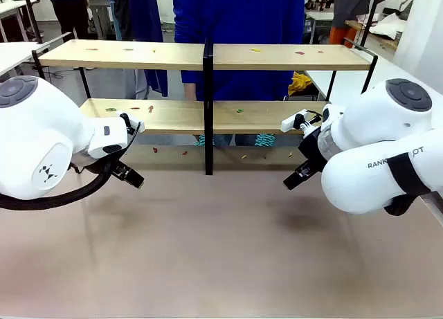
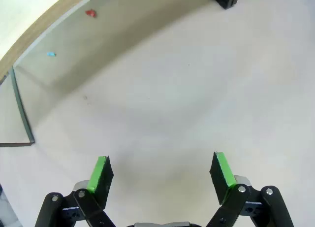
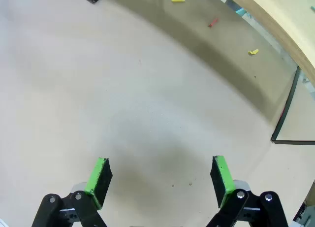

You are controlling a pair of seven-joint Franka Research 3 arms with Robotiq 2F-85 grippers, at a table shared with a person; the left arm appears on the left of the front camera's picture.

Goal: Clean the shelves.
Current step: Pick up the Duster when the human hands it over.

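The shelves [image 1: 277, 57] are standing across the far part of the worktop [image 1: 221, 250], with their two light-wood boards lying one above the other in a thin black frame; the central post [image 1: 208, 118] is rising between the two halves. Small coloured scraps are lying scattered on the upper board [image 1: 124, 55], on the lower board [image 1: 173, 115] and on the worktop beneath it. A person [image 1: 239, 14] in a blue top is standing just behind the shelves.

The left gripper [image 2: 161, 164] is hanging low over the worktop in front of the left half of the shelves, apart from the frame; its fingers [image 2: 101, 175] are standing spread wide, with nothing between the green pads. In its wrist view a red scrap [image 2: 90, 13] and a blue scrap [image 2: 50, 53] are lying in the shadow under the lower board, well apart from the fingers.

The right gripper [image 3: 160, 164] is hanging low over the worktop in front of the right half, also apart from the frame; its fingers [image 3: 224, 180] are spread wide and gripping nothing. In its wrist view a yellow scrap [image 3: 253, 52], a reddish bit [image 3: 212, 23] and a yellow stick [image 3: 178, 0] are lying in the shadow under the lower board; the yellow scrap is lying nearest the thin frame leg [image 3: 288, 109], and all three are well apart from the fingers.
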